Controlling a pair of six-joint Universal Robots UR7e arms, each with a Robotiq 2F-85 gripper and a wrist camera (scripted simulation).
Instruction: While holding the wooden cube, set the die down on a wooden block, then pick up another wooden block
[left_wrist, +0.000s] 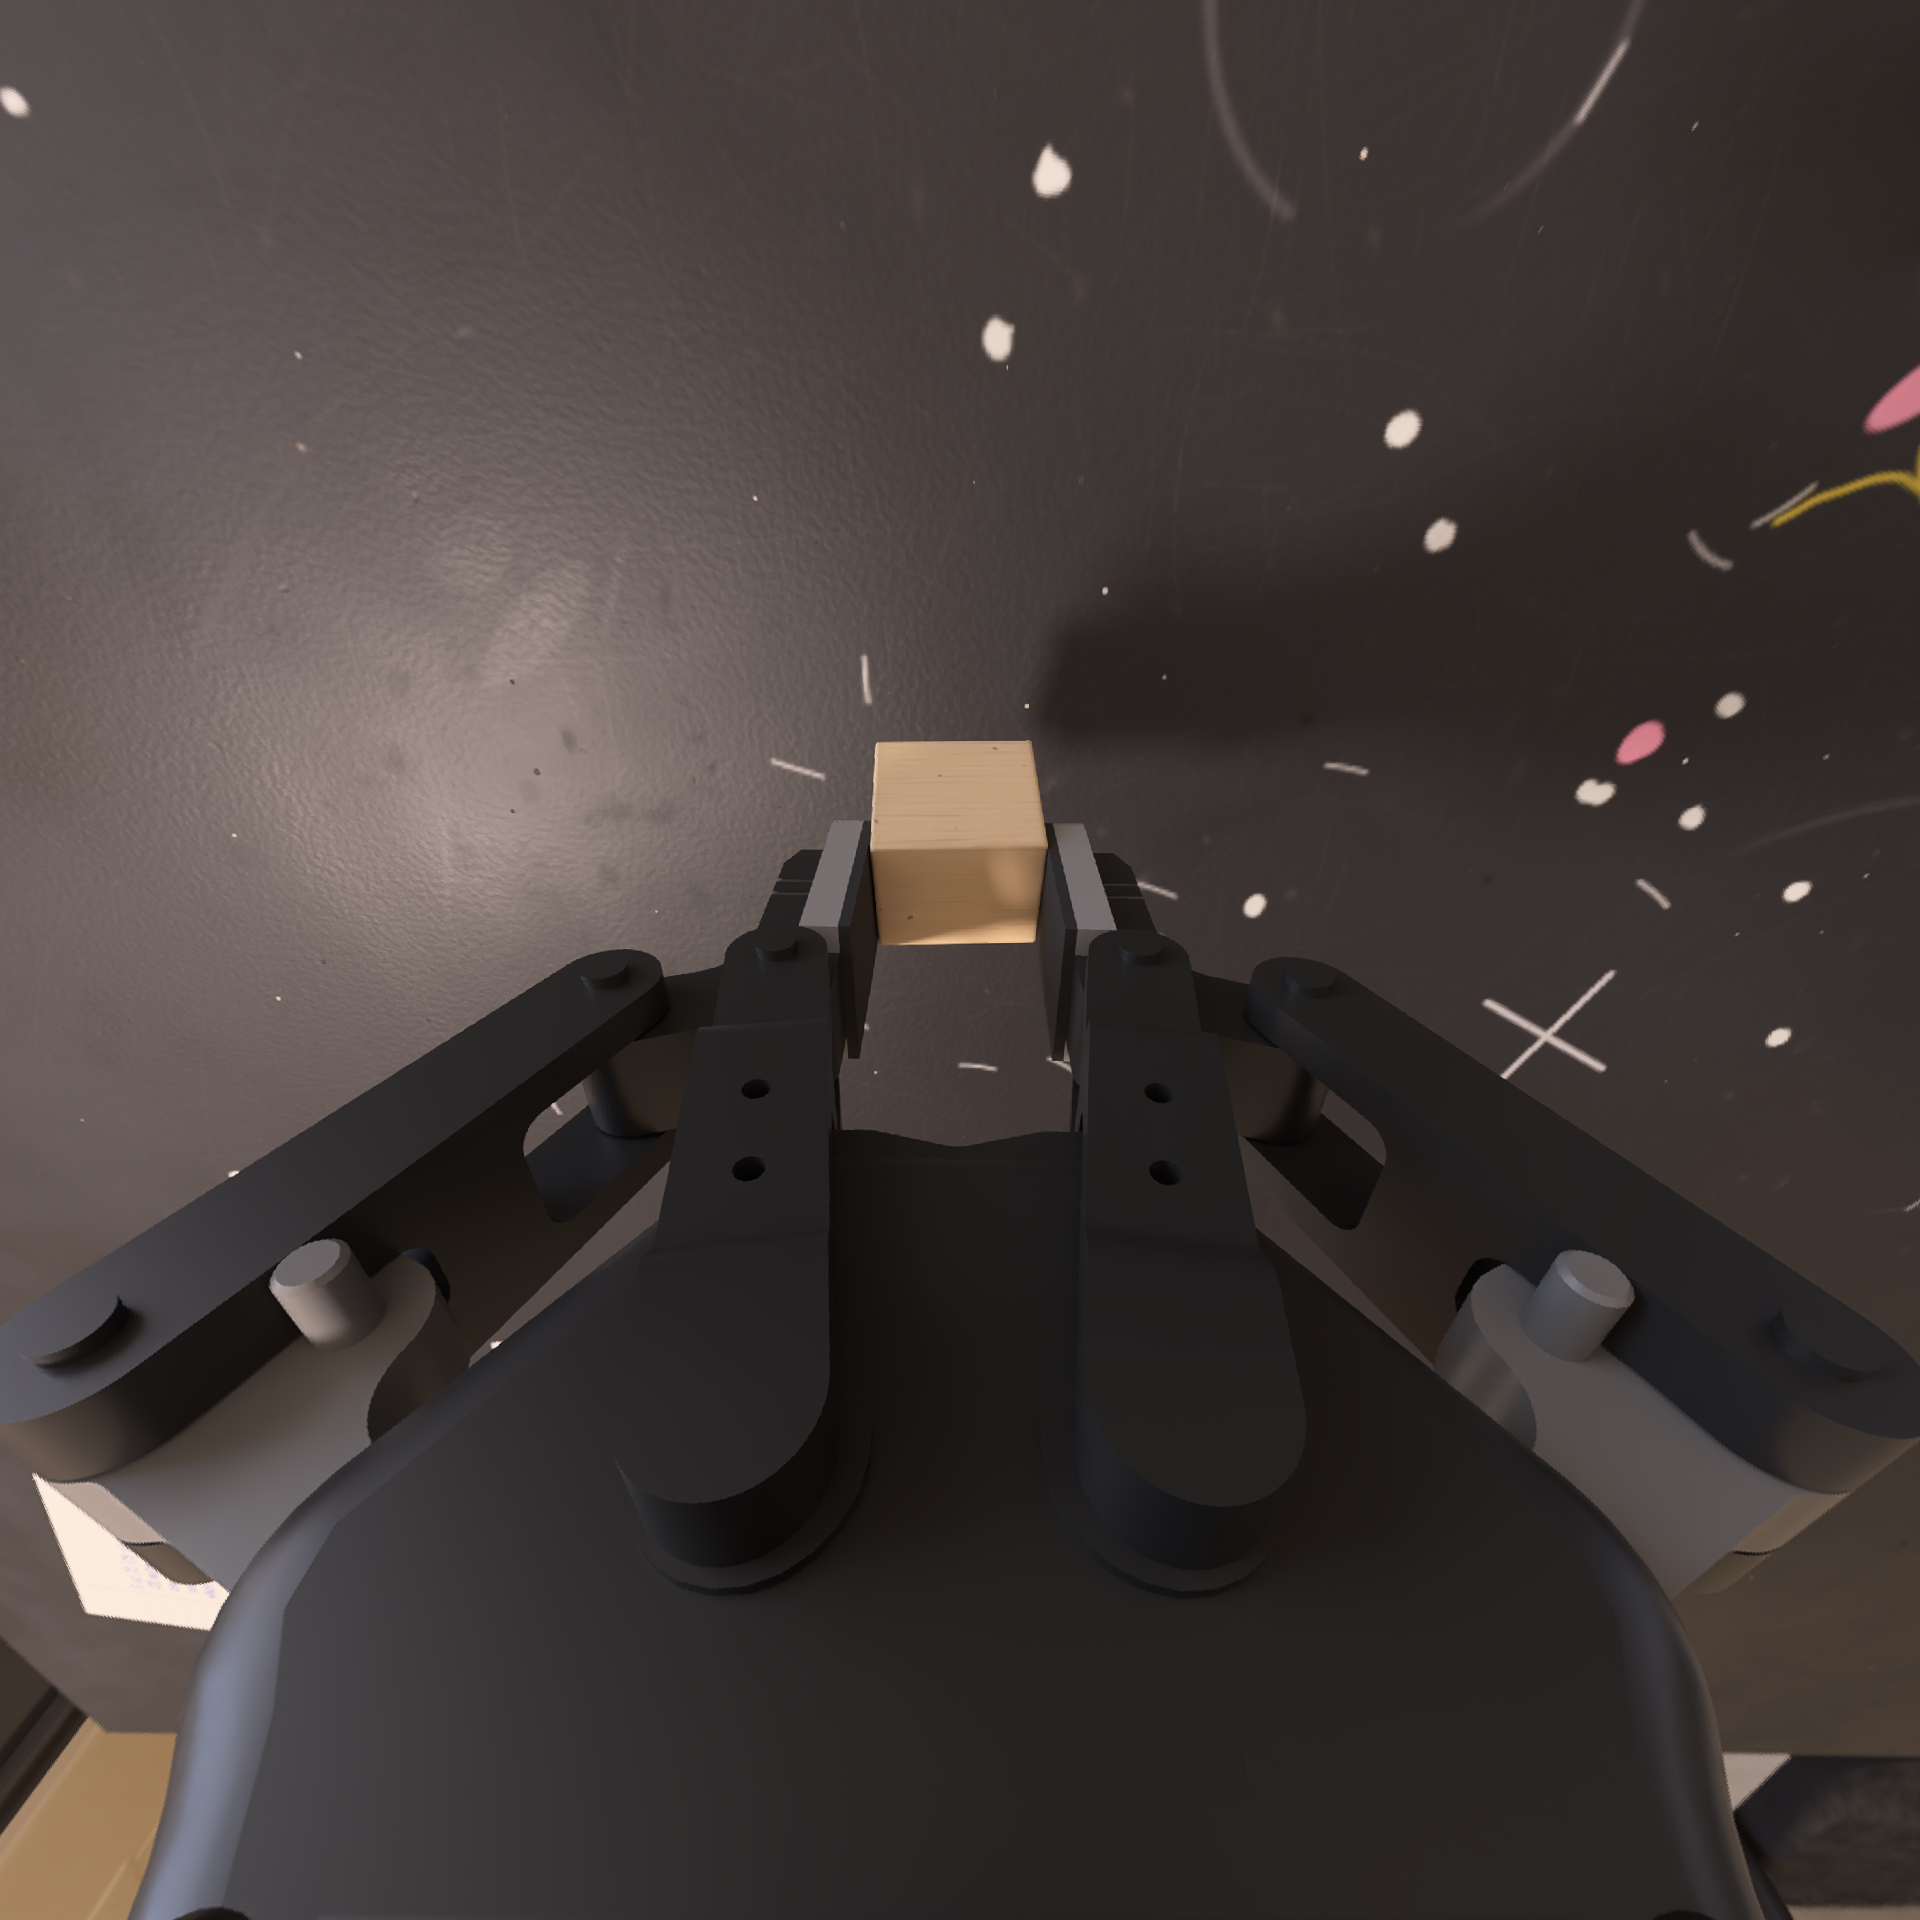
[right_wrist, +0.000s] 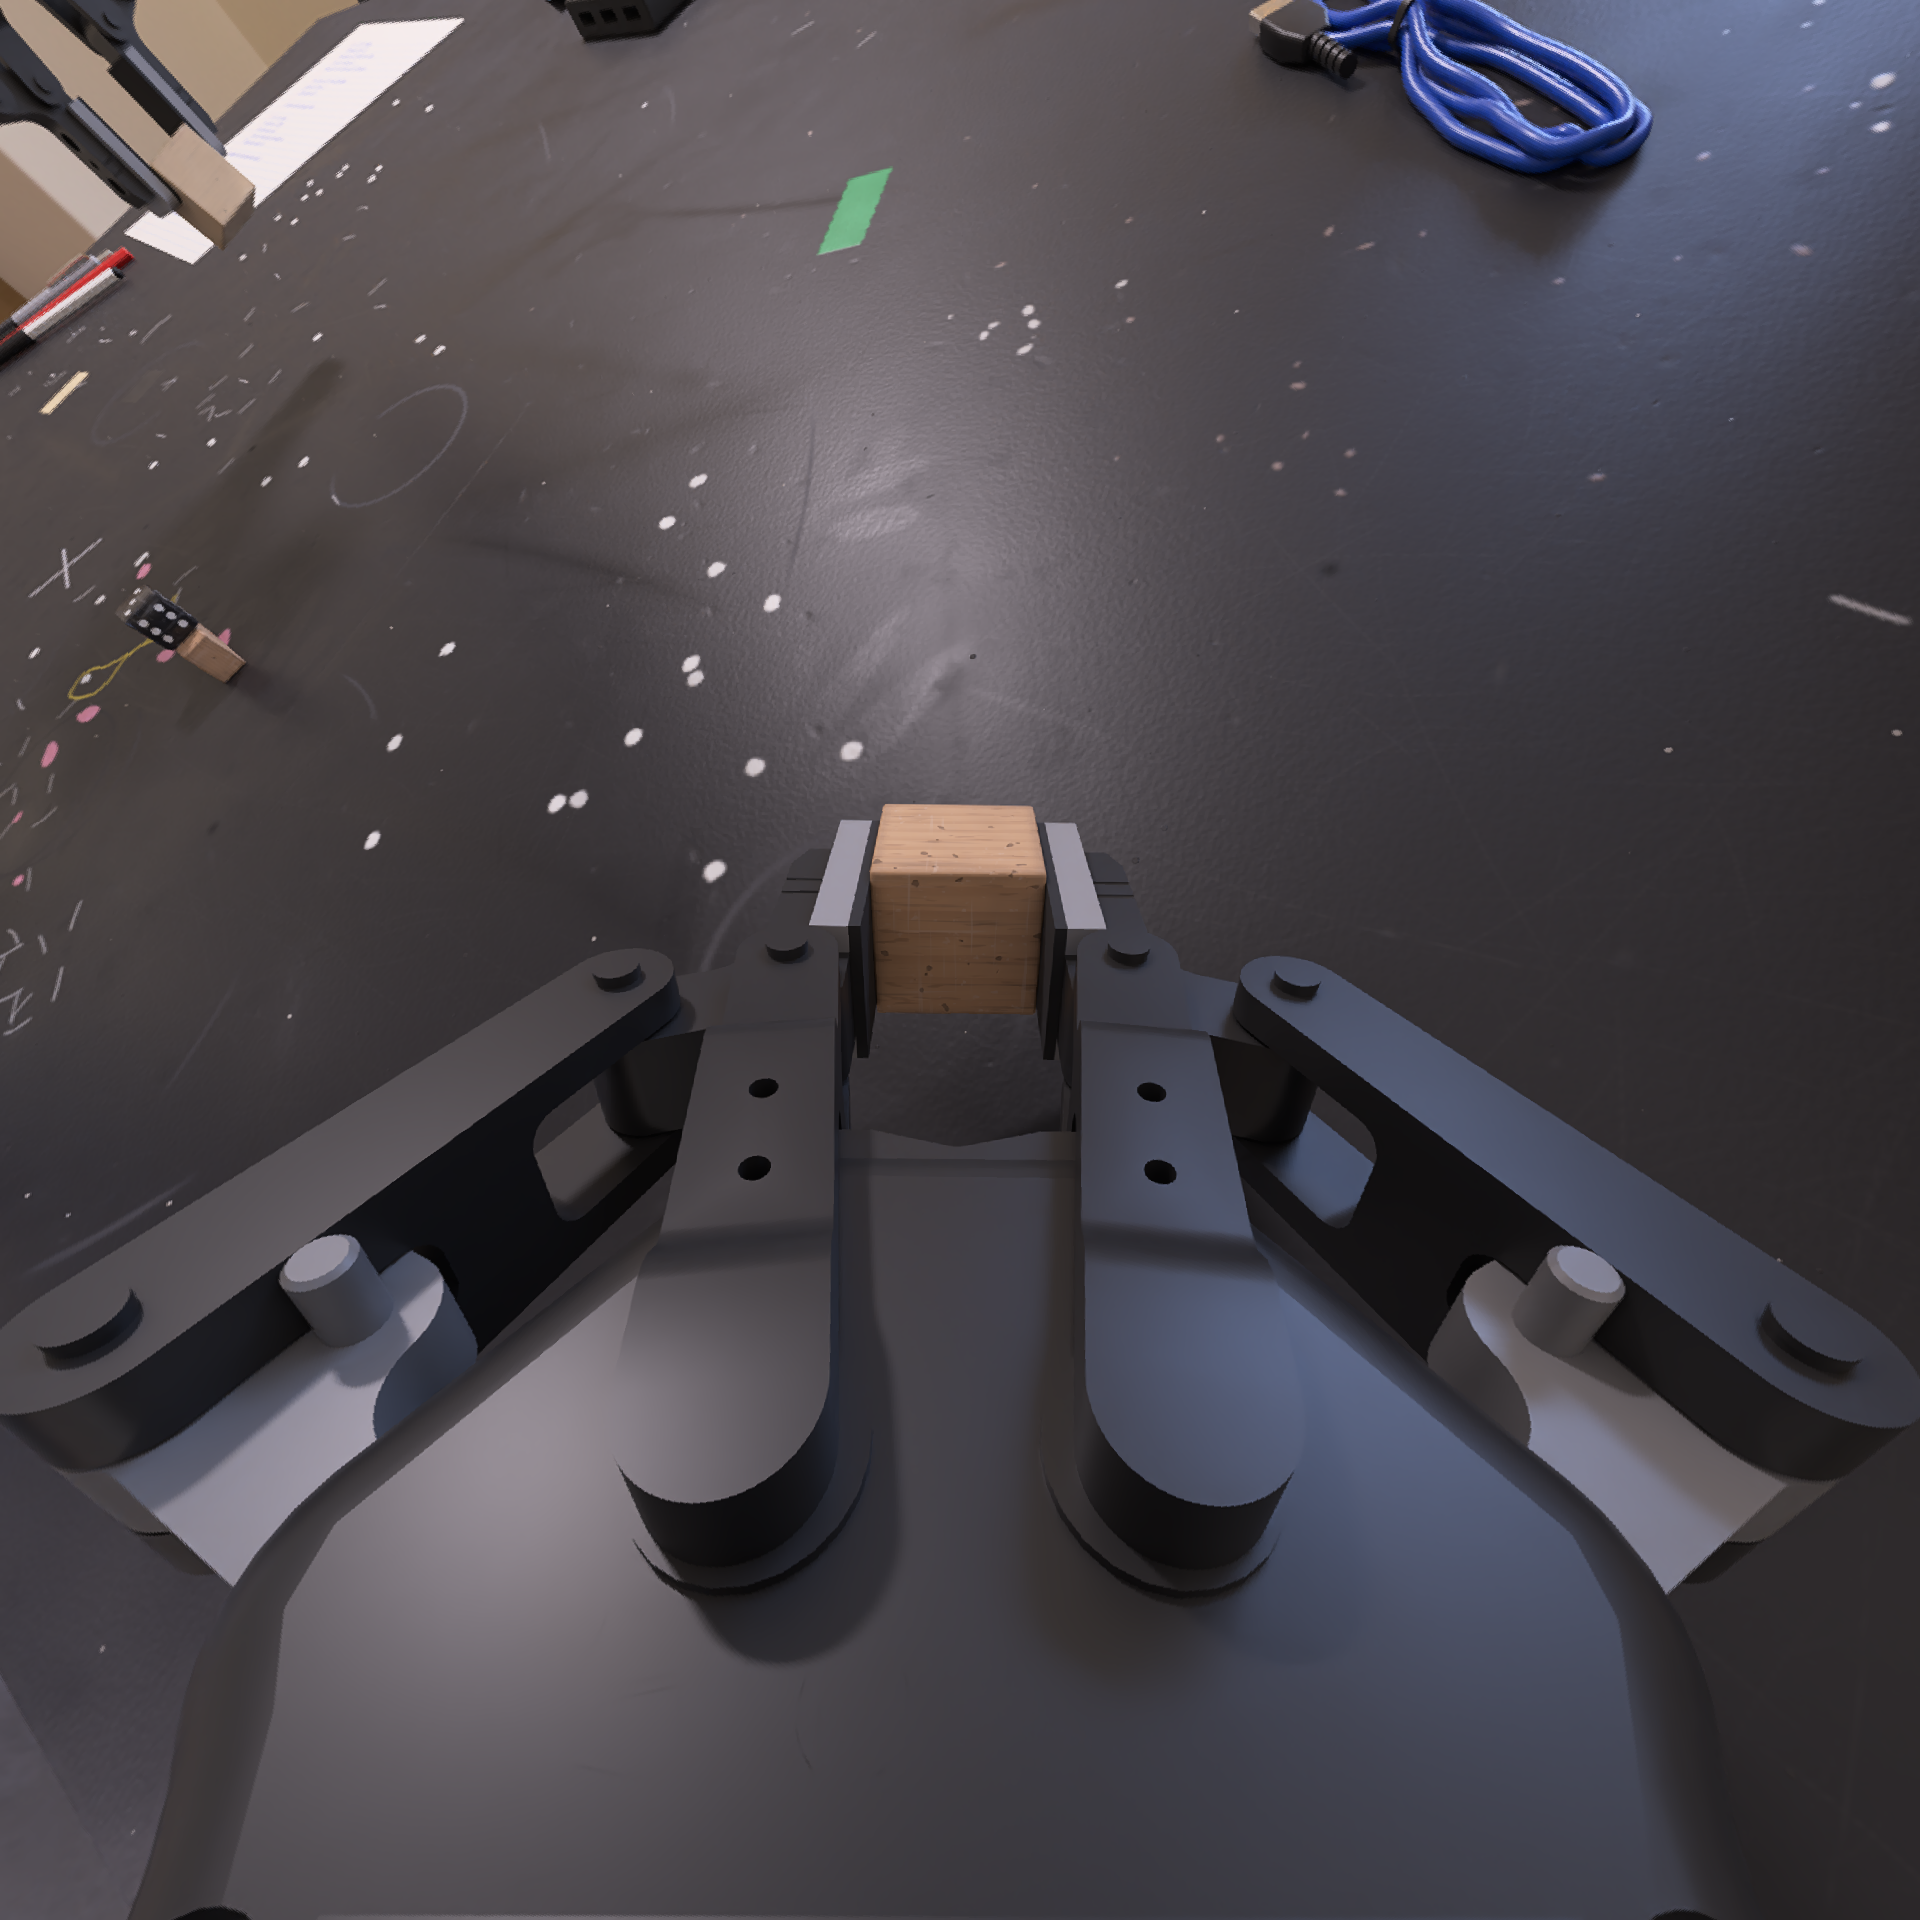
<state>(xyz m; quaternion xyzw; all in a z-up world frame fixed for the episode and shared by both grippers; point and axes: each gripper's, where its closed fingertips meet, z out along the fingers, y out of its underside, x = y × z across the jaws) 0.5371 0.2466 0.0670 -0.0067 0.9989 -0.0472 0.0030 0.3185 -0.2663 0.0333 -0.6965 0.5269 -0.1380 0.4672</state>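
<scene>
My left gripper (left_wrist: 957, 868) is shut on a pale wooden block (left_wrist: 956, 836) and holds it above the dark table (left_wrist: 416, 520). It also shows far off in the right wrist view (right_wrist: 156, 156), with that block (right_wrist: 213, 192) in its fingers. My right gripper (right_wrist: 957, 909) is shut on a darker speckled wooden cube (right_wrist: 956, 909), held above the table (right_wrist: 1351, 623). At the left of the right wrist view a black die (right_wrist: 159, 620) with white pips sits on a small wooden block (right_wrist: 215, 655) on the table, far from both grippers.
A coiled blue cable (right_wrist: 1496, 94) lies at the far right. A green tape strip (right_wrist: 856, 211) is stuck to the table at the back. White paper (right_wrist: 312, 104) and red-and-black pens (right_wrist: 62, 296) lie at the far left edge. A black object (right_wrist: 618, 16) sits at the back.
</scene>
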